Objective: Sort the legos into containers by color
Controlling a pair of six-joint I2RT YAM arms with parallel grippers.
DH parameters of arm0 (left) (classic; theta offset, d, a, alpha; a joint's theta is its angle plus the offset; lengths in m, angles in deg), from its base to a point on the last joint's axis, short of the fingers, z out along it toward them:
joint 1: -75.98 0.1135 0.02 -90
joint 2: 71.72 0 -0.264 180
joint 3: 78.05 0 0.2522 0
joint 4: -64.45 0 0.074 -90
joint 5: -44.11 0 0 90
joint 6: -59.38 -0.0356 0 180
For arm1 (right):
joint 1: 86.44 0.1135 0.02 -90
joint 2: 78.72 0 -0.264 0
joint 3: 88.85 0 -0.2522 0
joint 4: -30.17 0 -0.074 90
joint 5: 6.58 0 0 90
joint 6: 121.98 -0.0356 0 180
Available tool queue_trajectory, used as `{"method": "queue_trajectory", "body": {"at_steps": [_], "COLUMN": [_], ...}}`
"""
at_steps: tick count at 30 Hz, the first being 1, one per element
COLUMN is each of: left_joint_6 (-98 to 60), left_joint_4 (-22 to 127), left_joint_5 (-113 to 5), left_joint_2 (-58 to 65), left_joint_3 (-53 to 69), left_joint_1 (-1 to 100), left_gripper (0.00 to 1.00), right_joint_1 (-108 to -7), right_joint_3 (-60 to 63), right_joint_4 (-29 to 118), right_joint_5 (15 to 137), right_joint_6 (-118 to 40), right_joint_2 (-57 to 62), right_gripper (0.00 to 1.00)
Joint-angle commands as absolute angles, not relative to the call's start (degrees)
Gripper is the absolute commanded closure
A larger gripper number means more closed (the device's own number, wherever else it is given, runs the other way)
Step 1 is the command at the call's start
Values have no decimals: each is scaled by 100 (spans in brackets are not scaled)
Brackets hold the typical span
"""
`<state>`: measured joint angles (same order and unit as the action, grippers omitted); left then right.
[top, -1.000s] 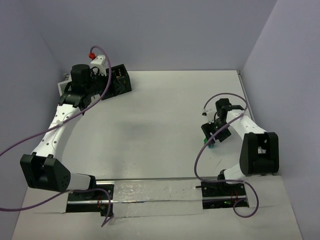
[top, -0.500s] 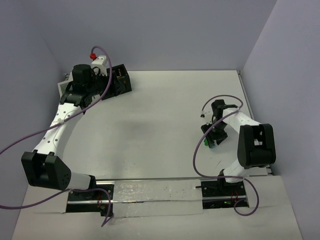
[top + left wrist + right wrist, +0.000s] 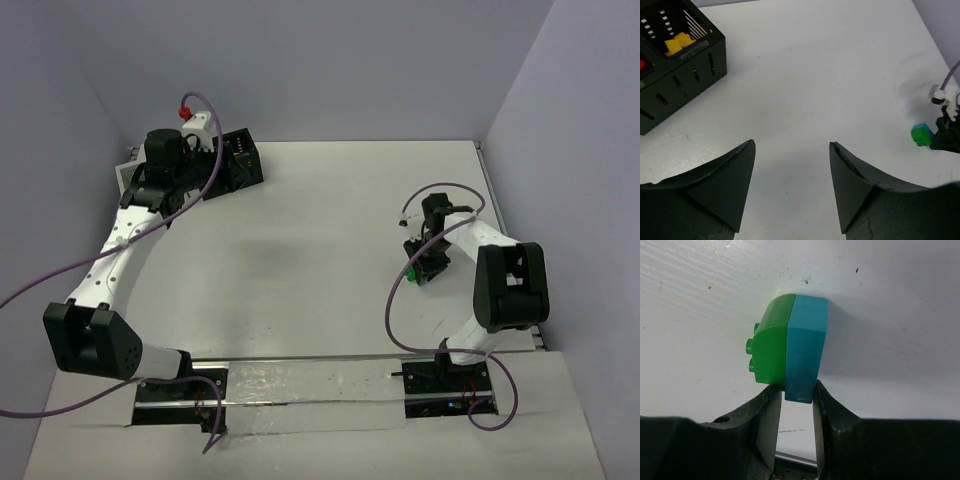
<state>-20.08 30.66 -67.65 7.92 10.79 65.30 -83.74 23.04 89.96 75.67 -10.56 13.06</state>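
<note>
Shift: Right arm has folded its elbow inward and carried its wrist a little farther up the table point(image 3: 320, 230) over the past second; the left arm has barely stirred.
Right gripper point(image 3: 795, 395): fingers pressed against the near end of the green-and-teal brick pair point(image 3: 788, 347), low over the right side of the table.
Left gripper point(image 3: 790, 185): spread wide and holding nothing, hovering at far left just beside the black container point(image 3: 690, 80).
Already sorted: a yellow brick point(image 3: 679, 44) and a red piece point(image 3: 642, 65) lie in separate compartments of the black container.
Still to do: the joined pair is well apart from that container. Being two colours, it likely needs splitting before binning.
Progress: judged late, since no other loose bricks show on the table.
</note>
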Motion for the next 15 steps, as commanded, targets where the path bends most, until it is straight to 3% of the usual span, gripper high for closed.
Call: {"method": "queue_trajectory", "body": {"at_steps": [1,3,8,12,15], "left_joint_6": [-1439,-1109,-172,508,619], "left_joint_4": [3557,3778,4507,4667,4411], "left_joint_5": [-7399,-7709,-8438,-8902,-9124], "left_joint_2": [714,649,385,399,517], "left_joint_3": [795,481,-297,-548,-495], "left_joint_1": [6667,6695,6710,6710,6710], "left_gripper": [29,27,24,14,13], "right_joint_1": [-8336,-8336,-8209,-7615,-6955], "right_joint_3": [2073,1943,1381,841,395], "right_joint_4": [8718,8774,8786,8525,8298], "right_joint_5": [7226,6975,6186,6011,6147], "right_joint_6": [-847,-826,-963,-1451,-1892], "right_joint_2": [1306,1158,631,391,411], "right_gripper": [91,100,100,100,100]}}
